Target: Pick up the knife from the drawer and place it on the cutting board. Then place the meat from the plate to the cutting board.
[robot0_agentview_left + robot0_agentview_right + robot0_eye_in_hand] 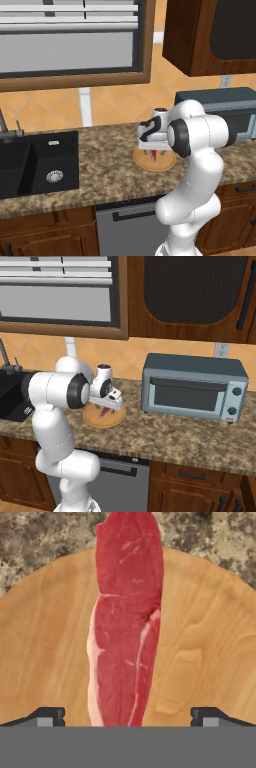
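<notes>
The meat (127, 627), a long red slab with pale streaks, lies on the round tan plate (200, 637) on the granite counter. My gripper (127, 717) hangs just above it, open, with one dark fingertip on each side of the slab and nothing held. From the base views the hand points down over the plate (164, 164) (118, 419), and a bit of meat (103, 412) shows under the gripper (104, 405). The knife and the cutting board are out of view.
A grey toaster oven (192, 387) stands on the counter to the right of the plate. A black sink (40, 162) is set into the counter to the left. Wall cabinets hang above, and a dishwasher front (117, 476) sits below the counter edge.
</notes>
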